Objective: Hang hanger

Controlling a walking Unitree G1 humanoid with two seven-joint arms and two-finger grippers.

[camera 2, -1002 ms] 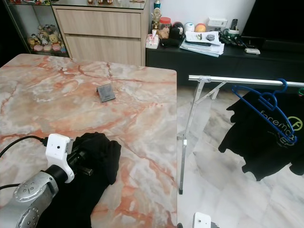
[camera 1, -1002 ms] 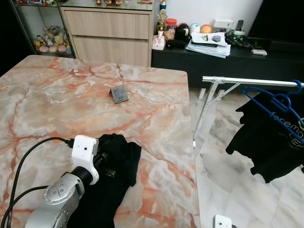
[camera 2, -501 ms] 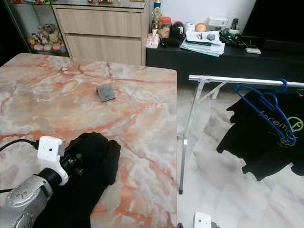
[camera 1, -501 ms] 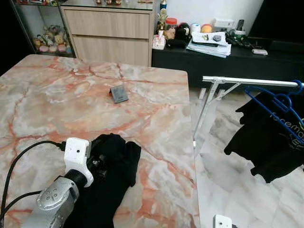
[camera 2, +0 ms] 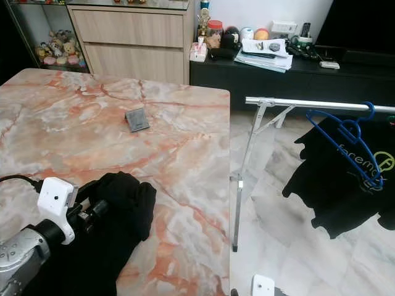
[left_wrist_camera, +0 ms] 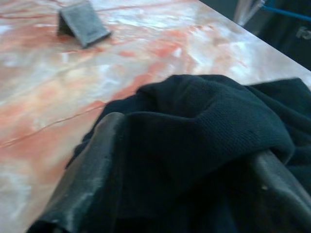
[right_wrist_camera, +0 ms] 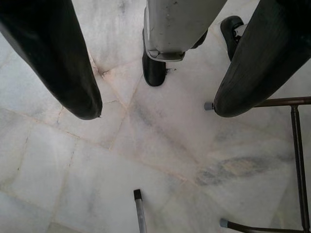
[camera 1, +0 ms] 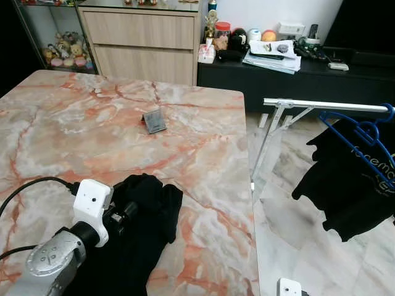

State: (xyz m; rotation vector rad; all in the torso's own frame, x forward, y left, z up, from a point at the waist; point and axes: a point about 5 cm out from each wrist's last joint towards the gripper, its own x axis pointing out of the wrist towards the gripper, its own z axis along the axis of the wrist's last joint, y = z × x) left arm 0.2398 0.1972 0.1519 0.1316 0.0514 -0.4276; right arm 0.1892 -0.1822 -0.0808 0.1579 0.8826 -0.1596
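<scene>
Marble, pink-veined and glossy, is what you have under the left arm: the desk (camera 1: pixel 185 123) fills most of the head view, with pale stone floor (camera 1: pixel 290 203) to its right. Beyond it stand a wooden sideboard (camera 1: pixel 142 37) and a low black cabinet (camera 1: pixel 321 80) loaded with papers and jars. Over the floor to your right runs a silver clothes rail (camera 1: pixel 327 105), and on it hangs the blue hanger (camera 1: pixel 361 132), hooked over the bar and empty, in front of a black T-shirt (camera 1: pixel 349 185) with printed lettering. At the near edge of the desk lies a bundle of black cloth (camera 1: pixel 142 228), heaped and crumpled. Your left tool (left_wrist_camera: pixel 184 174) sits in that heap; in the left wrist view its two fingers (left_wrist_camera: pixel 85 174) stand spread apart with a raised fold of the cloth between them, and you cannot tell from here whether they grip it. Further up the desk, well apart from the cloth, a small grey card stand (camera 1: pixel 155 121) is propped upright. Your right tool (right_wrist_camera: pixel 155 109) hangs down over the floor beside the robot's leg (right_wrist_camera: pixel 170 34), its fingers spread wide and holding nothing, with thin metal rack legs (right_wrist_camera: pixel 296 160) nearby.
</scene>
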